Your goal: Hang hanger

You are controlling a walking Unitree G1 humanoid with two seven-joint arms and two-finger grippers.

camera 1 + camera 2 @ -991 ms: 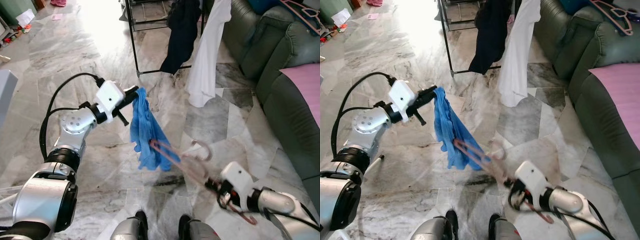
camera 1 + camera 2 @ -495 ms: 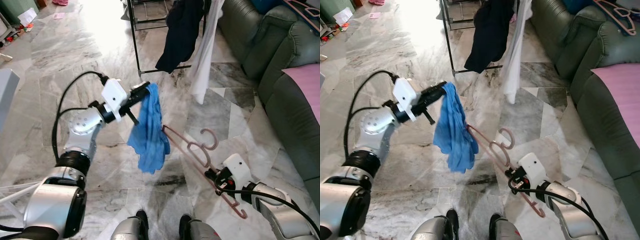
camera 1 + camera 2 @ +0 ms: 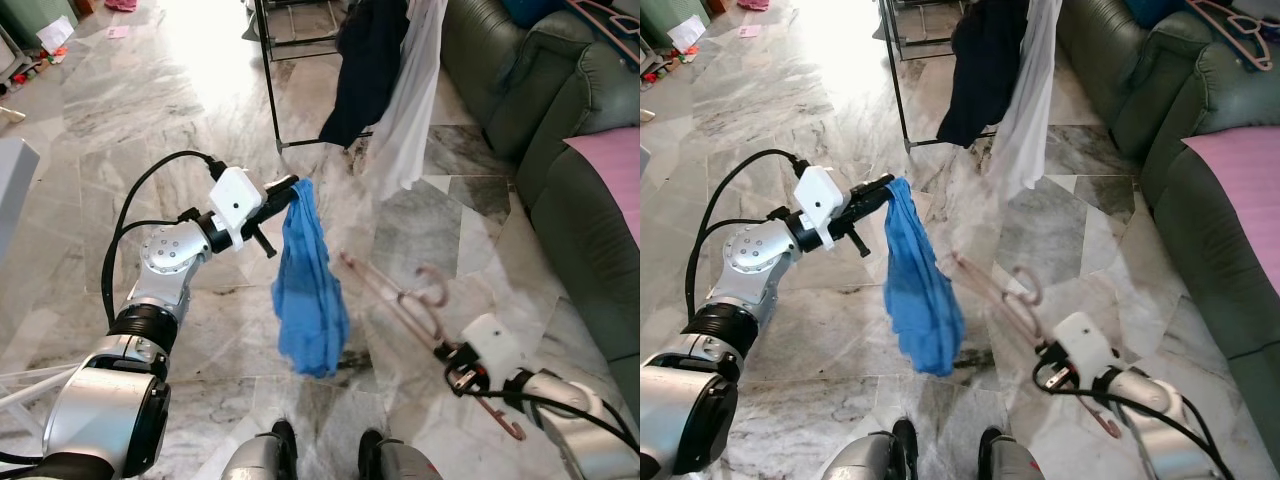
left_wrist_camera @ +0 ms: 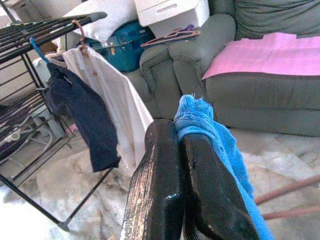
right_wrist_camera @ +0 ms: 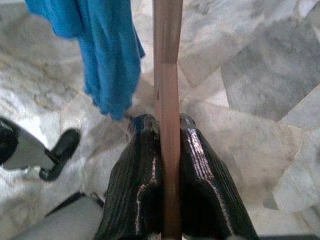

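Blue cloth (image 3: 310,300) clamped in left gripper (image 4: 182,145), pink hanger (image 3: 400,300) pinched by right gripper (image 5: 167,135), now apart (seemingly unthreaded), hanging not begun.

I'm looking into a home living room: a grey-veined marble tile floor (image 3: 130,110), a dark green padded sofa (image 3: 560,110) with a pink cloth (image 3: 610,165) on its seat, and a black metal drying rack (image 3: 275,60) hung with a white shirt (image 3: 405,110) and a dark navy garment (image 3: 365,60)
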